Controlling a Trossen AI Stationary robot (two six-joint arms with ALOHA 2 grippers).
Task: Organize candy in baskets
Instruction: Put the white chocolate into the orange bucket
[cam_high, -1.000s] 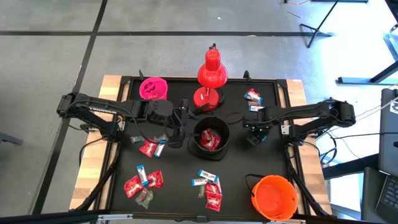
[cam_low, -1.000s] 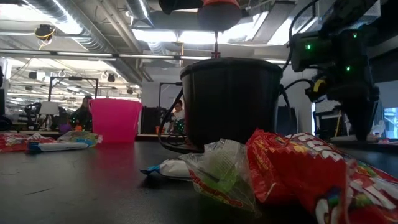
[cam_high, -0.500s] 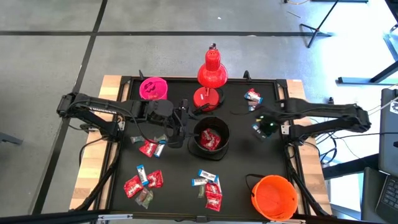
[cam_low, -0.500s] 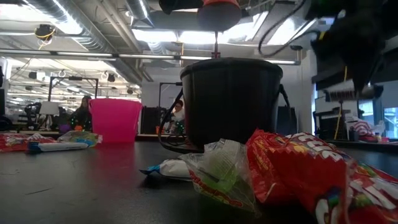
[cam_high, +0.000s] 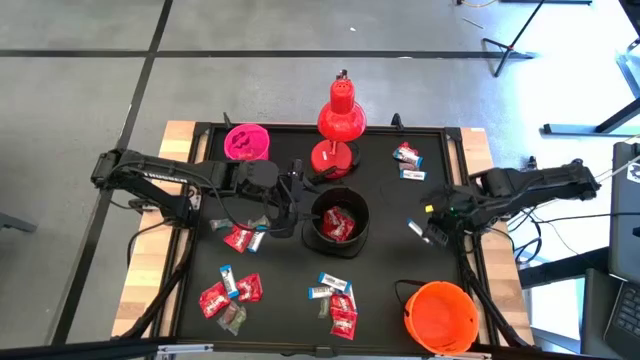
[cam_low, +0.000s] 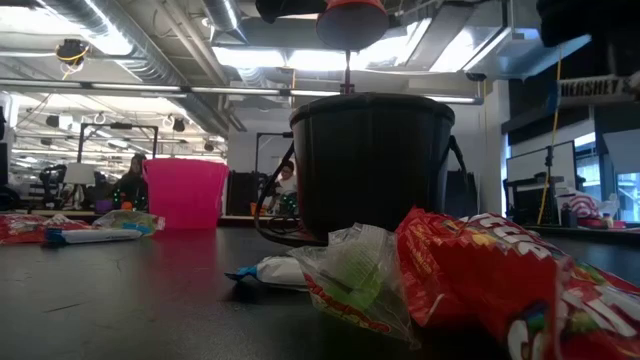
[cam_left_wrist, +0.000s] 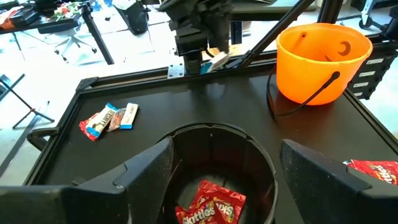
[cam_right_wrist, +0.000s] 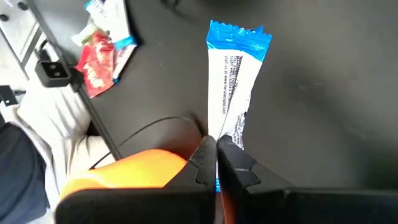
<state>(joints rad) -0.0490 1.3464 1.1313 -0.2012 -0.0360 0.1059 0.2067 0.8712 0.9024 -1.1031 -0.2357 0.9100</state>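
Pink basket (cam_high: 246, 141): sitting at the far left of the table (cam_high: 380, 270), just behind the left arm.

Left gripper (cam_high: 296, 206): hovering just beside the black basket (cam_high: 337, 226), its fingers (cam_left_wrist: 144, 174) standing wide apart on either side of the rim and gripping nothing (it seems to be waiting over the drop point).

Loose candy (cam_high: 232, 290): lying in small heaps on the near side of the table, left and middle, red wrappers mixed with white-and-blue ones; another heap (cam_high: 243, 236) is lying just left of the black basket.

Black basket contents: red wrapped sweets (cam_left_wrist: 211, 210) are resting in the bottom, so this one appears to be taking the reds.

Red lamp (cam_high: 340, 120): standing on the far side, behind the black basket.

Far-right candy (cam_high: 406, 157): two or three pieces lying unsorted near the far right edge.

Right gripper (cam_high: 428, 231): hanging over the right edge of the table, its fingertips pinched together on the end of a white-and-blue bar (cam_right_wrist: 233, 87) that is dangling below them; I judge it is carrying the bar to a basket.

Orange basket (cam_high: 438, 316): sitting at the near right corner, near the right gripper, probably the bar's destination.
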